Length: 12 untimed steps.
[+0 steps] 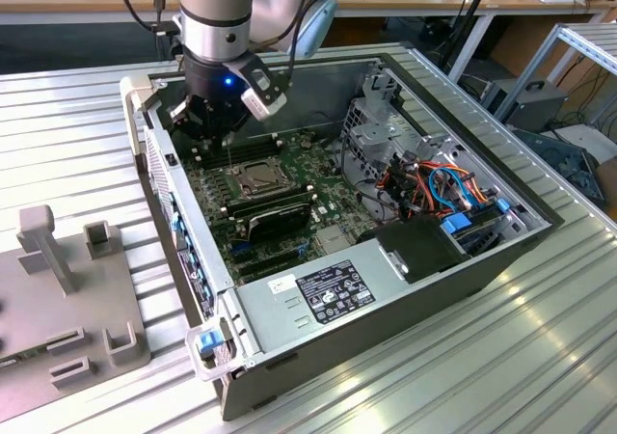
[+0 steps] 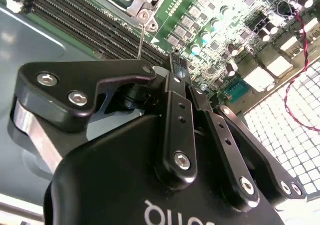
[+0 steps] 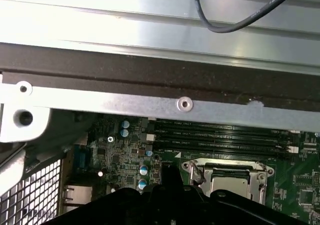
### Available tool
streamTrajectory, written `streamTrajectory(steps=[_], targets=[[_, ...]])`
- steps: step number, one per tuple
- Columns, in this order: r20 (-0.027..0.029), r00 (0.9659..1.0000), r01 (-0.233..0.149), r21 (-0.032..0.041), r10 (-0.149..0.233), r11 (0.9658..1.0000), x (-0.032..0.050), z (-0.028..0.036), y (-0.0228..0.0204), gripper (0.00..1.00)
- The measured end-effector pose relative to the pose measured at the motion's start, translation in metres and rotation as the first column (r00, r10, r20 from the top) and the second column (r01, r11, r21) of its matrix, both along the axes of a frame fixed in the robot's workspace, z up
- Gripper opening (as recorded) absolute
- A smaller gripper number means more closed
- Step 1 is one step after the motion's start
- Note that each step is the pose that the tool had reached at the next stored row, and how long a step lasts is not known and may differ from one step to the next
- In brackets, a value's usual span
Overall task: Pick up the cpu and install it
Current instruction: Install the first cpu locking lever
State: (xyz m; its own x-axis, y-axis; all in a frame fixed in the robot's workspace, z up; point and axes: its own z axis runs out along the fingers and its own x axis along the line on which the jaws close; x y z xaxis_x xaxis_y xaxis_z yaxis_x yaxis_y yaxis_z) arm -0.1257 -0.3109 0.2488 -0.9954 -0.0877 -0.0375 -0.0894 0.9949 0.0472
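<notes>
Quick one from my end of the rig. The black two-finger gripper (image 2: 174,65) hangs inside the open grey metal computer case (image 1: 318,309), low over the green motherboard (image 1: 217,198), just beside the row of long black memory slots (image 3: 220,135). In the second wrist view the fingertips look pressed together, and I can't see anything pinched between them.

As for the small flat square cpu with the silver-grey metal top (image 3: 231,181), my best guess is it's the pale square sitting inside the shiny hinged metal socket frame (image 3: 260,172) in the first wrist view. I wouldn't swear to it, though. The gripper's black body cuts off the near half, and in the exterior view the middle of the socket reads darker, so it could be a cover or a reflection.

Handling-wise I'd treat the cpu as light, stiff and slick on top, with a delicate underside. I'd grip it by two opposite edges, keep it level and not squeeze hard.

There's also a thin metal rod (image 2: 141,40) standing up by the frame's corner screw. It's probably the latch lever, but I can't tell whether the frame is locked down.
</notes>
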Motion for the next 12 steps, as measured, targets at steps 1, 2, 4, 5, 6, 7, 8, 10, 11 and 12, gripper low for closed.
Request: streamTrajectory(steps=[1, 2, 4, 5, 6, 7, 8, 10, 11, 12], targets=[[0.0, 1.0, -0.003, 0.0023, 0.003, 1.0, 0.0, 0.0, 0.0005, 0.11], [0.0001, 1.0, -0.006, 0.0047, 0.006, 1.0, 0.0, -0.0001, 0.0012, 0.11], [0.0001, 0.9999, -0.011, 0.007, 0.011, 0.9999, 0.0, 0.0, 0.0029, 0.11], [0.0001, 0.9999, -0.011, 0.0071, 0.011, 0.9999, 0.0, 0.0, 0.0035, 0.11], [0.0, 0.9999, -0.011, 0.0071, 0.011, 0.9999, 0.0002, 0.0, 0.0044, 0.11], [0.0001, 0.9999, -0.011, 0.0072, 0.011, 0.9999, 0.0007, 0.0, 0.0047, 0.11], [0.0, 0.9999, -0.011, 0.0074, 0.011, 0.9999, 0.0011, 0.0, 0.0051, 0.11], [-0.0001, 0.9999, -0.011, 0.0077, 0.011, 0.9999, 0.0014, 0.0001, 0.0058, 0.11], [0.0, 0.9999, -0.011, 0.0078, 0.011, 0.9999, 0.0015, 0.0, 0.006, 0.11], [0.0001, 0.9999, -0.011, 0.0093, 0.011, 0.9999, 0.0015, 0.0, 0.0062, 0.11]])
